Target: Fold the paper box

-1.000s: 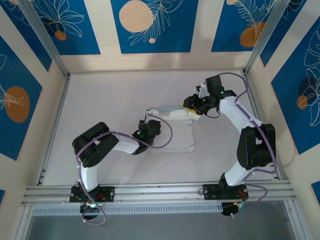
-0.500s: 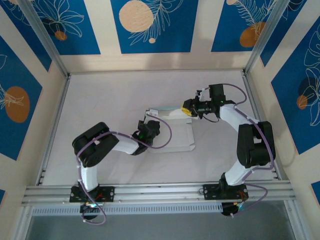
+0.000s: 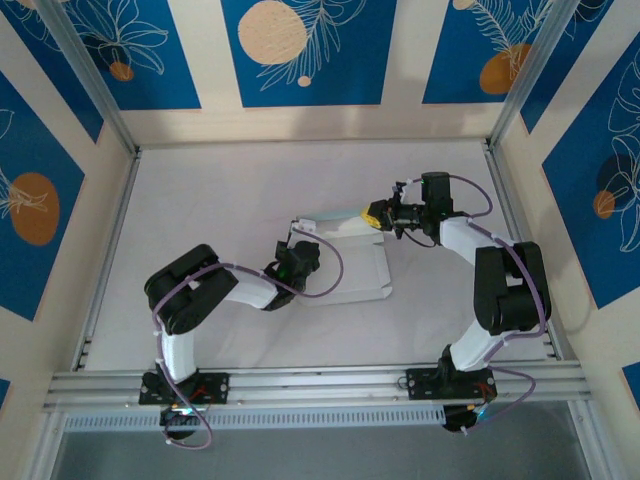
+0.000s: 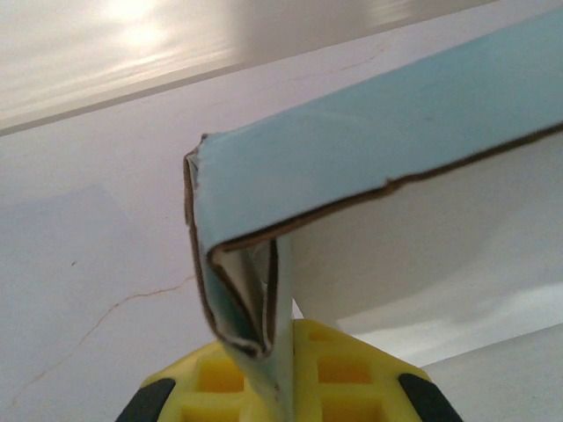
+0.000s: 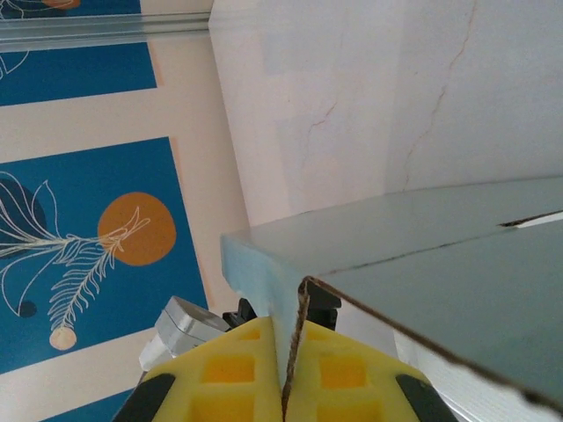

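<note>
Paper box (image 3: 350, 268) mid-table overhead; wrist views show left tool (image 4: 280, 356), right tool (image 5: 286, 374) each clamping its edge.

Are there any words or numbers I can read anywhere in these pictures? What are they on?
No text can be read anywhere.
The paper box is plain pale blue and white card with no print.
The wall panels show only drawn leaves and orange circles, no letters.
The left gripper and the right gripper, both pinching the card, have blank yellow pads.
</note>
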You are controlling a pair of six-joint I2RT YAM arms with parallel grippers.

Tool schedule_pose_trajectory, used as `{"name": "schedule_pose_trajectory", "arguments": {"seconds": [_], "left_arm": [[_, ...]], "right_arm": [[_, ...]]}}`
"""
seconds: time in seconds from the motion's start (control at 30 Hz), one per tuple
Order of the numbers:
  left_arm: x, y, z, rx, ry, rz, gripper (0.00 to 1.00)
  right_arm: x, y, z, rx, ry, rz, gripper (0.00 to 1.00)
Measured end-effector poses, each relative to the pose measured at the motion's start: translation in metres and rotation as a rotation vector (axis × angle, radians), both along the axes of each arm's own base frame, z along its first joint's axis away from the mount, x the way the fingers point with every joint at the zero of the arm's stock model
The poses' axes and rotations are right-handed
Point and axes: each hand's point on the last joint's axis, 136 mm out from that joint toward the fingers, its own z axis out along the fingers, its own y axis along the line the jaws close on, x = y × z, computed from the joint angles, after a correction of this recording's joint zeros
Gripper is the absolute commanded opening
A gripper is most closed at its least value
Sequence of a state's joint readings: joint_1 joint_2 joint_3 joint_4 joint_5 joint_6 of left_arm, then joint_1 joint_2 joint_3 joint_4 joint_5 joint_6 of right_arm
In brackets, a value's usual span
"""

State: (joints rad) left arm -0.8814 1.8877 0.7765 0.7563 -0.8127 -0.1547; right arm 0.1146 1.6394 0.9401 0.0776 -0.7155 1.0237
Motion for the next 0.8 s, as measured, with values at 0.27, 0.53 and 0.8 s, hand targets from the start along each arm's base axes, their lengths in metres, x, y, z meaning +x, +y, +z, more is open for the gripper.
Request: {"name": "schedule_pose_trajectory", "arguments": {"seconds": [0.27,0.53,0.8], "left_arm": [[0.0,0.0,0.001,0.007,-0.004,-0.003,0.0],[0.0,0.0,0.001,0.019,-0.005,-0.007,0.0],[0.0,0.0,0.001,0.02,-0.005,-0.008,0.0]], "right_arm": [[-0.016,-0.02,-0.008,-0.206,-0.029,-0.035,0.57],[-0.041,-0.053,0.018,-0.412,-0.161,-0.136,0.06],[-0.04,-0.062,-0.073,-0.634,0.103,-0.06,0.19]]}}
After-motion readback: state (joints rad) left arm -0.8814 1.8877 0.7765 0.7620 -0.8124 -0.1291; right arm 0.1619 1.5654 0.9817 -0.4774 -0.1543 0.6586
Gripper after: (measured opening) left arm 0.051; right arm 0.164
